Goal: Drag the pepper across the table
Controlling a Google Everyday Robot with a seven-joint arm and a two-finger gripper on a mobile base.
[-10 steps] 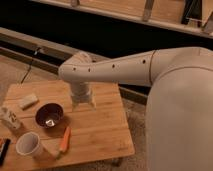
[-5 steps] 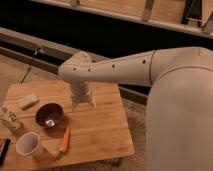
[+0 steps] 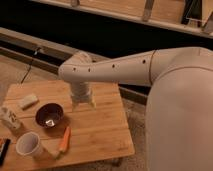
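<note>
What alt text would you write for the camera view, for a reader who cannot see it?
A white robot arm reaches from the right over a low wooden table, its hand hanging over the top just right of a dark bowl. An orange pepper lies untouched near the front edge, right of a white cup.

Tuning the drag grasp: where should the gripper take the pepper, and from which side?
Probably the pepper at its thicker orange half, from above: it lies flat on the table, so only its narrow width can be pinched, and the cup crowds its pale tip. The gripper hangs over the table beyond it.
</note>
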